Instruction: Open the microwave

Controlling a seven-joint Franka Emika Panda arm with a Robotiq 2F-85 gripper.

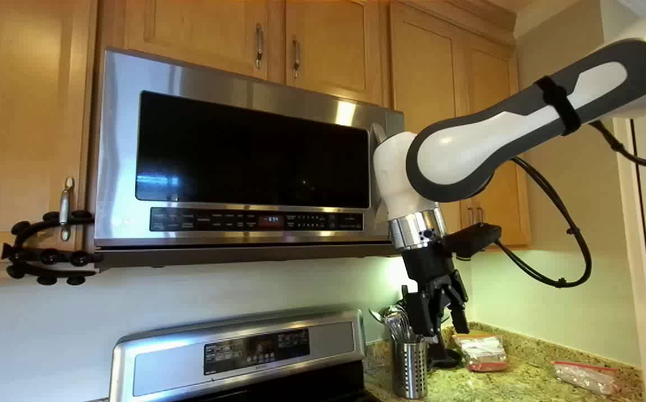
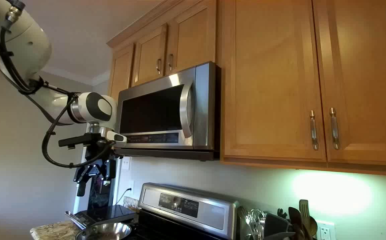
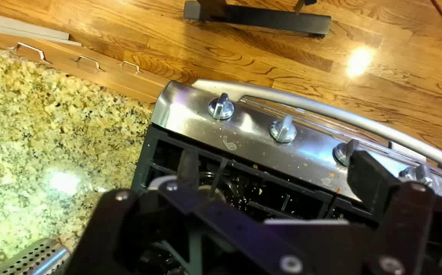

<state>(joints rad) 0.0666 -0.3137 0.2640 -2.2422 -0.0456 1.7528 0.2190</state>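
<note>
The microwave (image 1: pixel 250 151) is a wide stainless steel box with a dark glass window, mounted under wooden cabinets. It also shows in an exterior view (image 2: pixel 152 113) with its door shut. Its curved silver handle (image 2: pixel 186 110) stands upright at the door's right edge. In an exterior view the wrist covers most of the handle. The microwave is out of the wrist view. My gripper (image 1: pixel 444 329) points down, lower than the microwave, and is apart from the handle. It also shows in an exterior view (image 2: pixel 93 186). In the wrist view its fingers (image 3: pixel 278 168) are wide apart with nothing between them.
A stove with a back panel (image 1: pixel 244 357) stands below the microwave. A metal utensil holder (image 1: pixel 411 371) is on the granite counter (image 3: pixel 52 133) near the gripper. A pan (image 2: pixel 106 231) is on the stove. Stove knobs (image 3: pixel 283 130) line its front. Cabinet doors (image 2: pixel 269 80) flank the microwave.
</note>
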